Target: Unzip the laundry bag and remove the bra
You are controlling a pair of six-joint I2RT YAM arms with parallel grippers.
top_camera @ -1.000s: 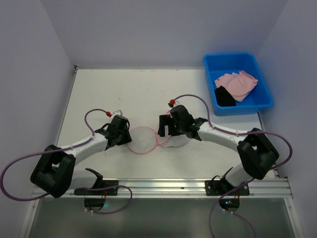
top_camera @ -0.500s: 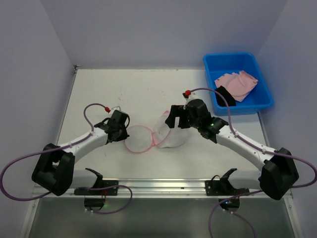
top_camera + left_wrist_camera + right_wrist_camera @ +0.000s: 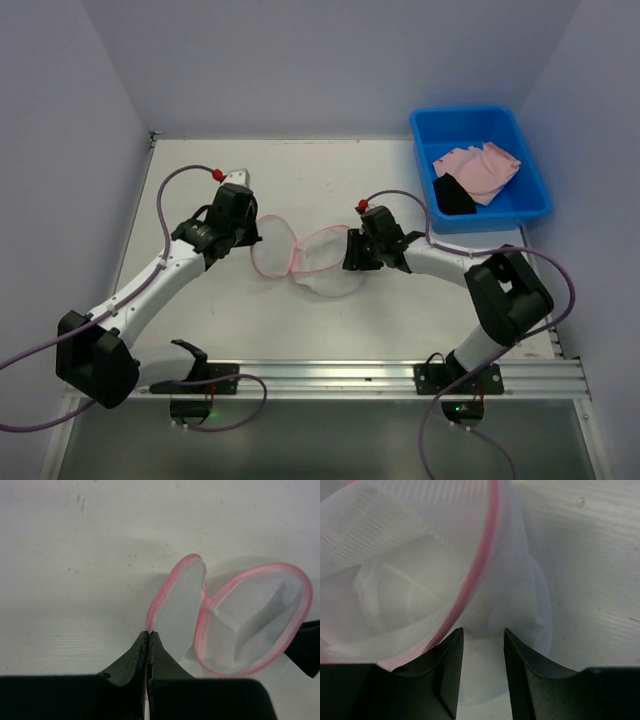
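The laundry bag (image 3: 322,268) lies unzipped in the middle of the table, its two pink-trimmed mesh halves spread side by side. My left gripper (image 3: 254,240) is shut on the pink rim of the left half (image 3: 176,600), pinching it at the fingertips (image 3: 149,633). My right gripper (image 3: 349,258) is at the right half, its jaws partly apart with white mesh (image 3: 485,610) bulging between them (image 3: 482,639). Inside, the bag (image 3: 410,585) shows only mesh. The pale pink bra (image 3: 480,168) lies in the blue bin (image 3: 520,212).
The blue bin stands at the back right of the table and also holds a black item (image 3: 456,196). Grey walls close in on the left, back and right. Purple cables loop off both arms.
My left gripper has shut on the bag's rim and pulled it toward the back. My right gripper came down beside the right half and its jaws narrowed. The bag now lies spread open.
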